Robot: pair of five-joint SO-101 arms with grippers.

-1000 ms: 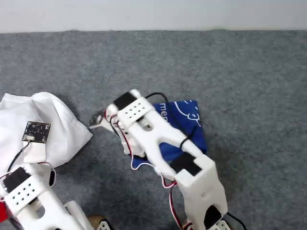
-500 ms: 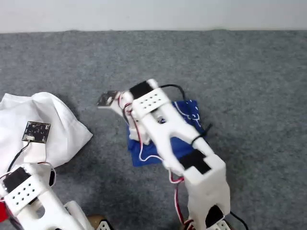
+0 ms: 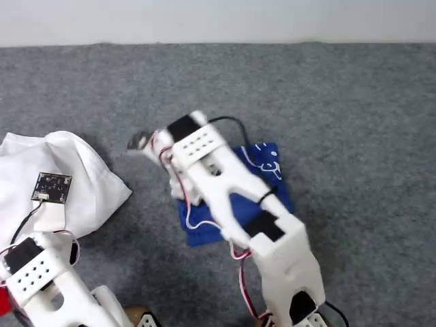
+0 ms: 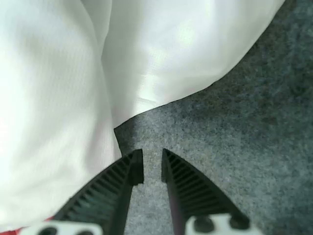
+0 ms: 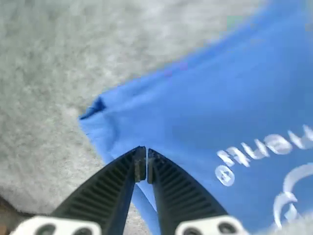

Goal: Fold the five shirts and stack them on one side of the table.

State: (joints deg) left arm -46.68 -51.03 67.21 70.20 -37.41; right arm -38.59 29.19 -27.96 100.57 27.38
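Observation:
A folded blue shirt (image 3: 272, 184) with white print lies on the grey table (image 3: 354, 109) at the middle. The right arm (image 3: 225, 191) stretches over it and hides much of it. In the right wrist view my right gripper (image 5: 145, 164) is shut just above the blue shirt (image 5: 210, 112), near one of its corners, with nothing seen pinched. A crumpled white shirt (image 3: 82, 177) lies at the left edge under the left arm (image 3: 41, 272). My left gripper (image 4: 147, 167) hovers over bare table beside the white shirt's (image 4: 73, 83) edge, its fingers (image 4: 128, 171) slightly open and holding nothing.
The grey table surface runs to a pale wall (image 3: 218, 20) at the back. Bare room lies to the right of the blue shirt and behind both shirts. Red and black cables hang along the right arm.
The right arm's wrist swung toward the back of the table, then slightly left. More of the blue shirt's left edge shows. The left arm and white shirt stayed still.

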